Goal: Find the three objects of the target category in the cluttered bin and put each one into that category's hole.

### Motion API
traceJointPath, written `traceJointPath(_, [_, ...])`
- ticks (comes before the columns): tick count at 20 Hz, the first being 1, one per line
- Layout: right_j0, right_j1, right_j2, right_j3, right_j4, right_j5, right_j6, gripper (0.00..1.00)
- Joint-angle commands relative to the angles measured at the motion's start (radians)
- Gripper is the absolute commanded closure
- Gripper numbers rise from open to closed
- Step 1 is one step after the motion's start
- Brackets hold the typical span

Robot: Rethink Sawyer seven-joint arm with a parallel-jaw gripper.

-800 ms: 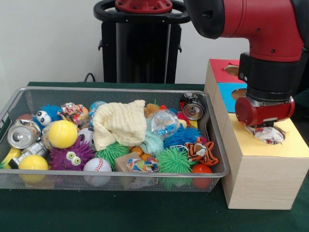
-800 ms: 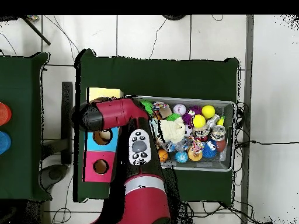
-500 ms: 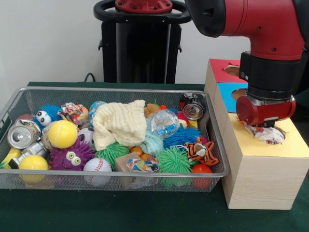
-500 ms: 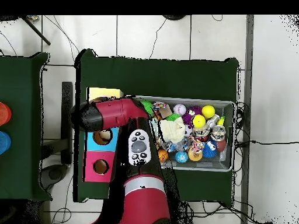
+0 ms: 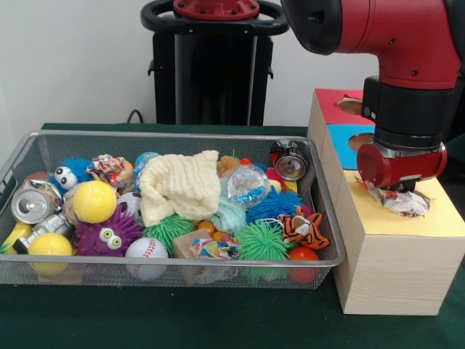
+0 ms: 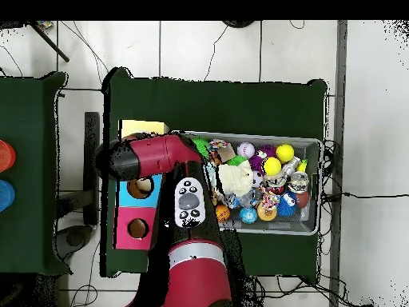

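Front view showed the gripper (image 5: 397, 195) low over the yellow panel (image 5: 436, 218) of the wooden box (image 5: 392, 269), a crumpled printed plastic wrapper directly beneath it at the hole. Its fingers were hidden behind the red wrist and the wrapper, so whether they clamped it could not be told. Two more wrappers (image 5: 109, 169) (image 5: 212, 249) lay in the wire bin (image 5: 174, 136). Overhead, the arm (image 6: 160, 156) covered the hole.

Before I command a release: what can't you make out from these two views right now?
- Gripper fingers: front view, hidden by the red wrist and the plastic wrapper; open or shut unclear.
- Yellow hole: front view, covered by the wrapper; overhead, by the arm.
- How deep the wrapper sits: unclear.
- Bin bottom layer: buried under toys, both views.
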State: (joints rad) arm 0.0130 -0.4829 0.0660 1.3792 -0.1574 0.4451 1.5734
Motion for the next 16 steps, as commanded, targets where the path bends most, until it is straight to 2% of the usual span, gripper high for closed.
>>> traceJointPath(1, [-0.012,-0.033,0.010,-0.010,-0.027,0.053,0.071,1.00])
traceJointPath(16, [-0.011,-0.063,0.016,-0.019,-0.008,0.108,0.071,1.00])
